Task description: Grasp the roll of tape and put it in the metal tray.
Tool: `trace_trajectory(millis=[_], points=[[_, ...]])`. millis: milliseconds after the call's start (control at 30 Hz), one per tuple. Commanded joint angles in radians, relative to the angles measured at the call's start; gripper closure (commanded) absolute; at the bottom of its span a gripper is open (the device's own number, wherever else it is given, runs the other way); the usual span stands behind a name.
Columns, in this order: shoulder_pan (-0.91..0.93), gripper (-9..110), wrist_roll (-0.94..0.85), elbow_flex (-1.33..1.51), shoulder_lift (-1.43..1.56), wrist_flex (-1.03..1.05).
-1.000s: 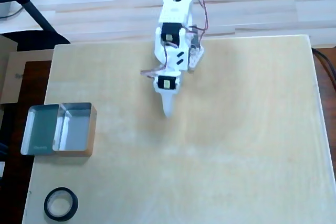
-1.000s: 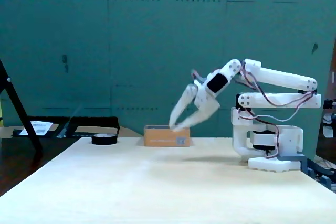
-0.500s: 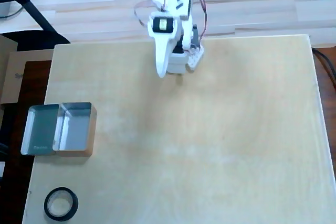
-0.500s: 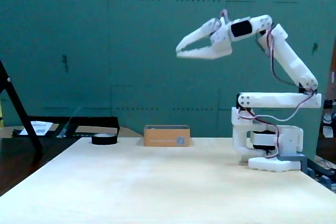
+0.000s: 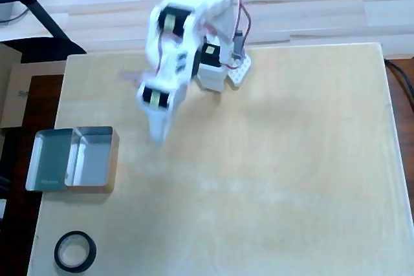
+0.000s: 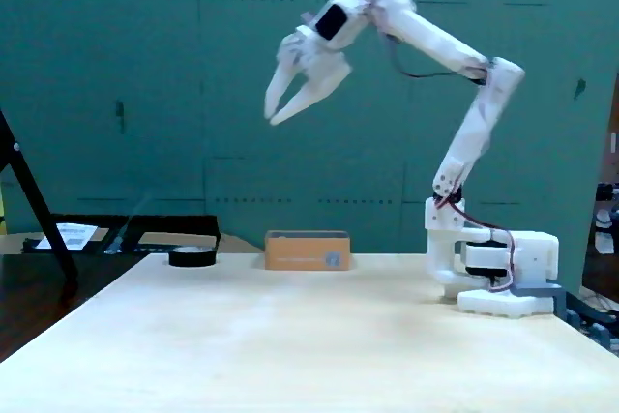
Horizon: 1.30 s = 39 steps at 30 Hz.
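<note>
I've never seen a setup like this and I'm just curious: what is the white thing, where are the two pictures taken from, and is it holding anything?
The white thing is a small robot arm bolted at the table's far edge, ending in a two-finger claw. One picture looks straight down from above; the other is taken from the side at table height. In the side view the arm is raised high, its claw closed and empty. On the table lie a shiny metal tray with two compartments and, nearer the corner, a black roll of tape. The arm is meant to put the tape into the tray; it has not touched it.
</note>
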Motion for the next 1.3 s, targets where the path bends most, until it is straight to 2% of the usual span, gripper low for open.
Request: trace_trajectory(millis=[0,433,900,1267], points=[[0.048,102,0.005,-0.183,-0.225,0.032],[0.264,102,0.006,-0.563,-0.680,0.028],[0.241,102,0.015,-1.032,-1.127,0.023],[0.216,98,0.049,-1.112,-1.322,-0.103]])
